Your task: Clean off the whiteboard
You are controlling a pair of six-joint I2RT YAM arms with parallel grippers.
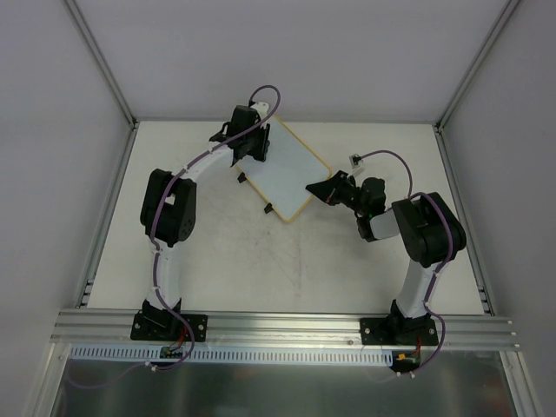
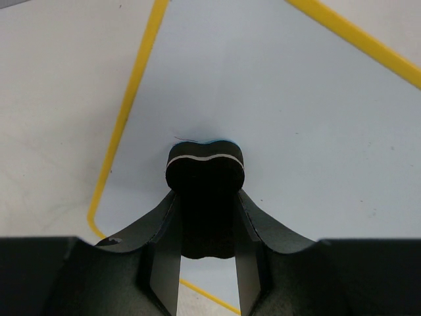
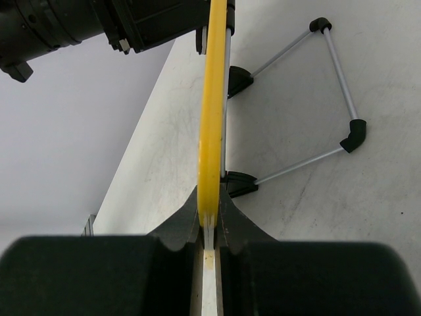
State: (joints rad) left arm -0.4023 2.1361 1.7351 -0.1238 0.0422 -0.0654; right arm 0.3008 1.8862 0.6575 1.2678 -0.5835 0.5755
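The whiteboard (image 1: 288,178) has a yellow frame and a blank white face, and stands tilted at mid-table. My left gripper (image 1: 252,144) is at its far-left corner, shut on a black eraser (image 2: 205,172) pressed against the board's face (image 2: 296,112); a faint blue smudge (image 2: 200,140) shows just above the eraser. My right gripper (image 1: 318,189) is shut on the board's right edge; in the right wrist view the yellow frame (image 3: 212,99) runs edge-on between its fingers (image 3: 210,209).
Two black clips (image 3: 238,184) and a wire stand (image 3: 342,85) prop the board from behind. A small white connector (image 1: 354,160) on a purple cable is mounted on my right wrist. Grey walls close in the table's sides and back.
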